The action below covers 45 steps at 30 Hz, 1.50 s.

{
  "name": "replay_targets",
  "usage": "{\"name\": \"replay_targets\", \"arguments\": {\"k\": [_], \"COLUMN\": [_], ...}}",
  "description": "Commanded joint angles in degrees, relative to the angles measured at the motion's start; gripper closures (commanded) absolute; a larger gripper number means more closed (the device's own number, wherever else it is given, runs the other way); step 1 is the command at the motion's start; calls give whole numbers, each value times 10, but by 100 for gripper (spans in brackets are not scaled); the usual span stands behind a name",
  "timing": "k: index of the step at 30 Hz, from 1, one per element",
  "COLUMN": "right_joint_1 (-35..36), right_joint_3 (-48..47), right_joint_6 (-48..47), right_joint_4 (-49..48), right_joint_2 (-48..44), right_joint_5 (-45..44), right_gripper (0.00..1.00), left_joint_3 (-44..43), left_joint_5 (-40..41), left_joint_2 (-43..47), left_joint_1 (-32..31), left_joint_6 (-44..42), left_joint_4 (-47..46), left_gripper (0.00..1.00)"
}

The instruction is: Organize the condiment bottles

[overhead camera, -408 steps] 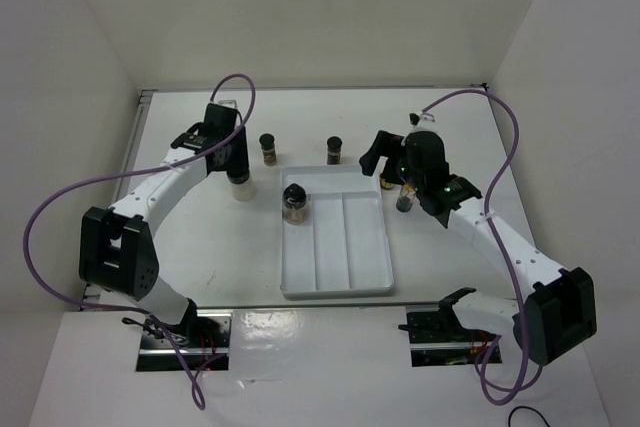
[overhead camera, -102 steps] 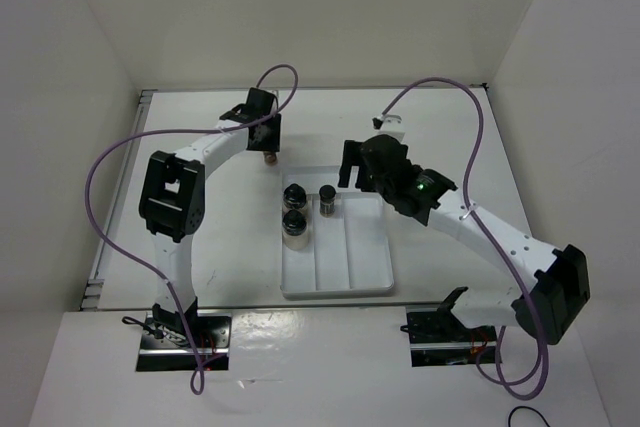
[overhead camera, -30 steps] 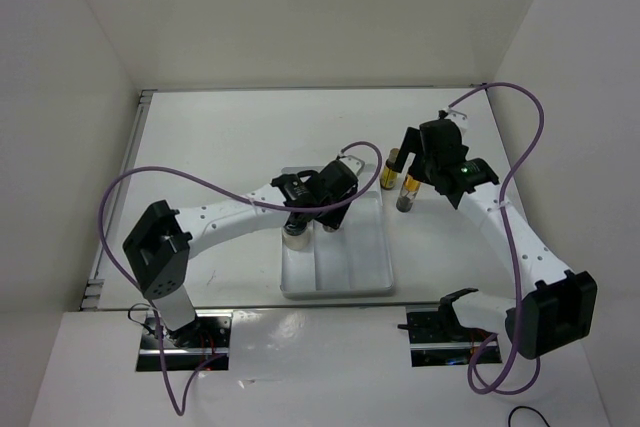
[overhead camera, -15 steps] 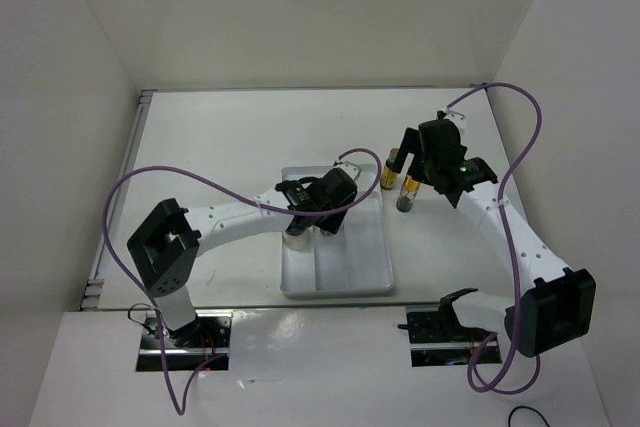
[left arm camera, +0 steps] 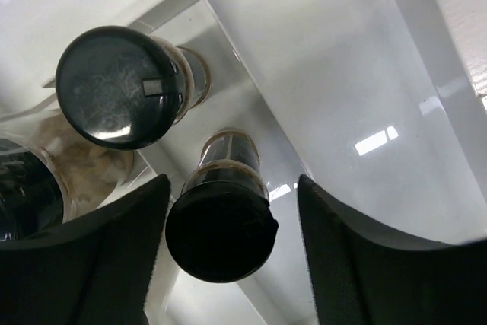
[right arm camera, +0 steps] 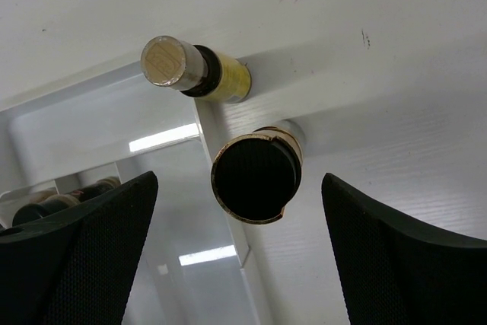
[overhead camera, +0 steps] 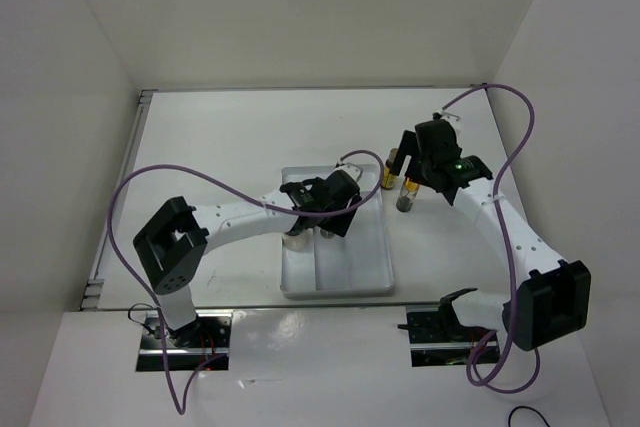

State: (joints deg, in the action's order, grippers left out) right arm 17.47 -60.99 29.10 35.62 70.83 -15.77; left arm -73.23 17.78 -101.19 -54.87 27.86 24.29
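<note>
From above, the white tray (overhead camera: 345, 282) sits in the middle of the table (overhead camera: 220, 147). The left gripper (overhead camera: 322, 223) hangs low over the tray's far half and hides most of what stands there. A squat jar (overhead camera: 295, 238) peeps out at the gripper's 8 o'clock, in the tray's left compartment. At the tray's 1 o'clock, on the table just off its far right corner, a yellow bottle (overhead camera: 388, 175) and an amber bottle (overhead camera: 404, 199) stand side by side, with the right gripper (overhead camera: 408, 185) over them. Looking down the left wrist, the jaws stand apart around a near brown bottle (left arm camera: 221, 226). There is a clear gap on one side, and I cannot tell whether the other finger touches it, but it is not clamped. A second brown bottle (left arm camera: 122, 85) stands upright just beside it at 11 o'clock, and the squat jar (left arm camera: 46, 180) sits at 9 o'clock past a divider. Down the right wrist, the jaws are spread wide with the amber bottle (right arm camera: 255, 176) upright between them, room on both sides, nothing gripped. It stands close against the tray's outer wall (right arm camera: 232, 226), and the yellow bottle (right arm camera: 221, 78) is at its 11 o'clock.
</note>
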Motion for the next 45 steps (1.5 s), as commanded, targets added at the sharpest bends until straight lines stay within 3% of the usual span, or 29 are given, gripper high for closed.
{"name": "replay_targets", "arguments": {"k": [1, 3, 12, 14, 20, 26, 32, 33, 38, 39, 42, 45], "right_joint_1": [-2, -2, -2, -2, -2, -2, -2, -2, -2, -2, -2, 10], "right_joint_3": [4, 4, 4, 4, 4, -1, -1, -1, -11, -17, -22, -37], "right_joint_6": [3, 3, 3, 3, 8, 8, 13, 13, 18, 18, 18, 18], "right_joint_4": [-10, -10, -10, -5, 1, 11, 16, 16, 29, 29, 40, 62], "right_joint_2": [7, 12, 24, 29, 48, 67, 72, 72, 98, 99, 104, 104], "right_joint_5": [-1, -7, -7, -12, -17, -42, -48, -53, -65, -66, -66, -80], "right_gripper": [9, 10, 17, 22, 24, 28, 45, 54, 74, 83, 96, 100], "left_joint_3": [-8, -21, -101, -128, -239, -234, -187, -173, -149, -149, -144, -144], "left_joint_5": [11, 11, 18, 37, 119, 152, 164, 164, 159, 159, 159, 159], "left_joint_2": [21, 38, 110, 129, 193, 264, 310, 323, 353, 353, 353, 353], "left_joint_1": [-2, -2, -8, -8, -8, -8, -8, -8, 4, 4, 9, 9], "left_joint_6": [14, 19, 3, -3, -52, -72, -48, -48, -41, -41, -41, -41], "left_joint_4": [3, 9, 64, 79, 116, 109, 109, 109, 97, 97, 97, 97], "left_gripper": [22, 12, 3, 0, 0, 0, 0, 0, 0, 0, 0, 0]}}
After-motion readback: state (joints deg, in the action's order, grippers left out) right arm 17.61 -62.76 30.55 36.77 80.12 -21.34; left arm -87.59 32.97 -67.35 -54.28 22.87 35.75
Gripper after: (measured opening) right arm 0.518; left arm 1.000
